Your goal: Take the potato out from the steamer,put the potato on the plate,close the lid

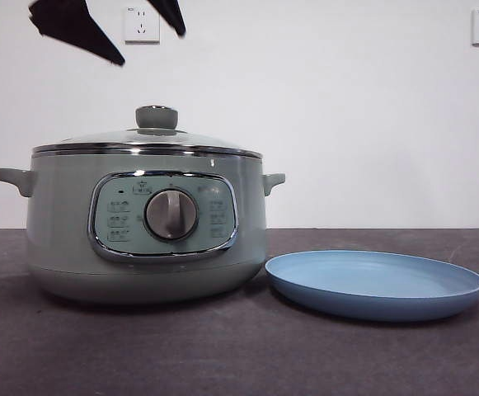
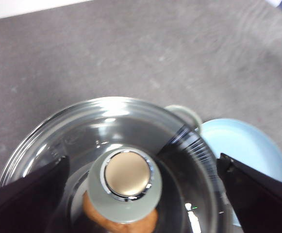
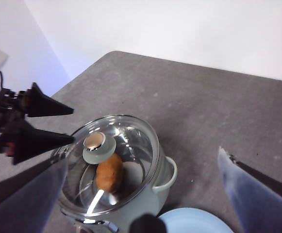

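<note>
- Nearest the camera, dark grey desk (image 1: 223, 355), bearing plate and steamer.
- Potato (image 3: 108, 173) inside steamer (image 1: 58, 223), seen through glass lid (image 1: 148, 142); orange-brown, lying on the pot's floor.
- Lid shut on steamer, pale green knob (image 2: 126, 178) upright at centre.
- Light-blue plate (image 1: 375, 285) just right of steamer, bare.
- Left end effector (image 2: 141, 182) poised above lid, jaws spread wide apart either side of knob, touching nothing.
- Right end effector (image 3: 145, 194) high over desk, jaws apart, gripping nothing.
- White wall behind, two sockets (image 1: 141, 24) high up.
</note>
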`<state>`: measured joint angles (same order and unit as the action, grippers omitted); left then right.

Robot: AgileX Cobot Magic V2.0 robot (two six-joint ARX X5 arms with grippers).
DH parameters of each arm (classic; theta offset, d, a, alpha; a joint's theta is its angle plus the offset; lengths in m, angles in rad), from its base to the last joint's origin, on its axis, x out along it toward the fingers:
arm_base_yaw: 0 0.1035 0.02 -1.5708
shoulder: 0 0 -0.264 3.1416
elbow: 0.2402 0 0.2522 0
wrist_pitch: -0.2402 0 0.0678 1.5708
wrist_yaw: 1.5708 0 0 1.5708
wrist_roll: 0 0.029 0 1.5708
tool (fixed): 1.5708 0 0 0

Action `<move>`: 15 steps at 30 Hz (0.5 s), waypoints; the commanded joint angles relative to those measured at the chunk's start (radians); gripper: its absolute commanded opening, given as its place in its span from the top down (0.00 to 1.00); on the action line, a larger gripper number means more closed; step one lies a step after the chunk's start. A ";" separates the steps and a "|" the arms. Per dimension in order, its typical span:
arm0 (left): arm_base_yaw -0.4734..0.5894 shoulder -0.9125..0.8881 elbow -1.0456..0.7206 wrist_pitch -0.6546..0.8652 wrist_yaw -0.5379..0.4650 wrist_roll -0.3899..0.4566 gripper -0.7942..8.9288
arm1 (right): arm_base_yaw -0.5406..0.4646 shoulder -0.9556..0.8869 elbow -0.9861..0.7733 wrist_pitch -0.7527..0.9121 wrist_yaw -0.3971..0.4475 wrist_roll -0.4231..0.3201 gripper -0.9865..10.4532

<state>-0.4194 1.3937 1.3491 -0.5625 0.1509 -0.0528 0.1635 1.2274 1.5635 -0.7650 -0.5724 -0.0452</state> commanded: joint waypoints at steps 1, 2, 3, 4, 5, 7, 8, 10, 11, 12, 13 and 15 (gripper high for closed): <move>-0.007 0.045 0.002 0.005 -0.030 0.033 0.37 | 0.002 -0.001 0.005 -0.007 0.004 0.000 0.34; -0.007 0.060 0.002 0.005 -0.031 0.033 0.37 | 0.002 -0.001 0.005 -0.007 0.004 0.000 0.34; -0.007 0.077 0.002 0.003 -0.031 0.033 0.37 | 0.002 -0.001 0.005 -0.007 0.004 0.000 0.34; -0.007 0.093 0.002 0.000 -0.031 0.035 0.37 | 0.002 -0.001 0.005 -0.007 0.004 0.000 0.34; -0.007 0.108 0.002 -0.001 -0.031 0.036 0.37 | 0.002 -0.001 0.005 -0.007 0.004 0.000 0.34; -0.007 0.141 0.002 -0.007 -0.031 0.036 0.37 | 0.002 -0.001 0.005 -0.007 0.004 0.000 0.34; -0.007 0.154 0.002 -0.009 -0.031 0.036 0.37 | 0.002 -0.001 0.005 -0.007 0.004 0.000 0.34; -0.007 0.180 0.002 -0.015 -0.031 0.039 0.37 | 0.002 -0.001 0.005 -0.007 0.004 0.000 0.34; -0.007 0.190 0.002 -0.016 -0.031 0.039 0.37 | 0.002 -0.001 0.005 -0.007 0.004 0.000 0.34; -0.007 0.198 0.002 -0.017 -0.031 0.040 0.37 | 0.002 -0.001 0.005 -0.007 0.004 0.000 0.34; -0.007 0.202 0.002 -0.016 -0.034 0.040 0.37 | 0.002 -0.001 0.005 -0.008 0.004 0.000 0.34; -0.007 0.203 0.002 -0.015 -0.048 0.041 0.46 | 0.002 -0.001 0.005 -0.008 0.004 0.000 0.34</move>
<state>-0.4232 1.5826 1.3552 -0.5671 0.1062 -0.0174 0.1635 1.2274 1.5635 -0.7773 -0.5720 -0.0452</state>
